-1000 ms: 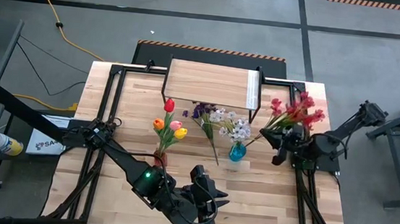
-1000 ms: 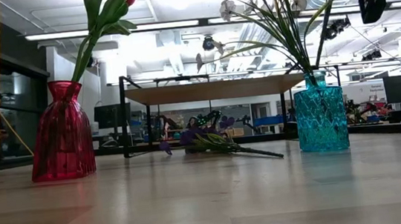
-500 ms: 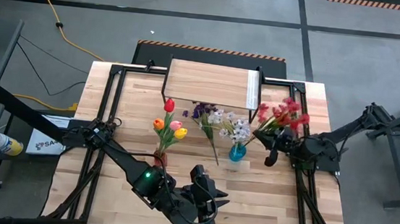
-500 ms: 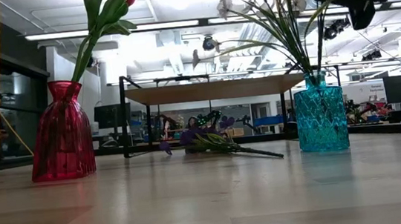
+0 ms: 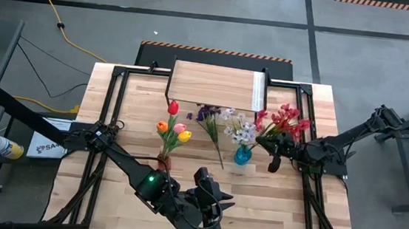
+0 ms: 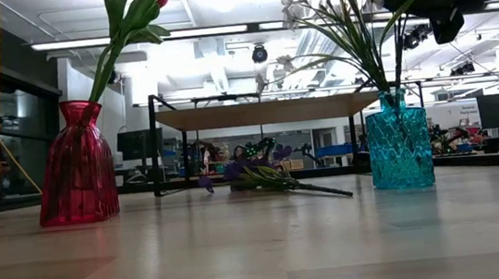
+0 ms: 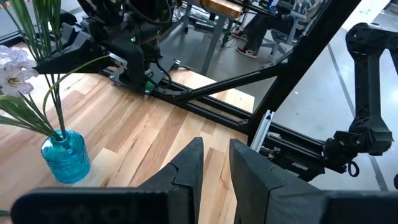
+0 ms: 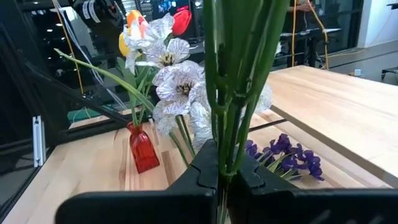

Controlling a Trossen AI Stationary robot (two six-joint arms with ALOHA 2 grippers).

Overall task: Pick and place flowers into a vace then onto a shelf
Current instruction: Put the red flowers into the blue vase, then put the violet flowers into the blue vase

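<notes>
Now right claw [image 5: 276, 152] clamps red spray [image 5: 284, 121].

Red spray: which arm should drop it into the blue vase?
Right. The right gripper is shut on the red spray beside the blue vase; the left gripper waits empty at the table's near edge.

My right arm reaches in from three o'clock, forearm stretched low toward the table's middle, wrist bent so the right gripper [image 5: 274, 152] sits just at the three o'clock side of centre. In its wrist view I see the fingers [image 8: 205, 163] pinched tight together. My left arm lies folded along the six o'clock edge, elbow out toward eight o'clock, and the left gripper [image 5: 213, 204] rests there near the front edge, its fingers [image 7: 189, 163] parted by a narrow gap, gripping nothing.
</notes>
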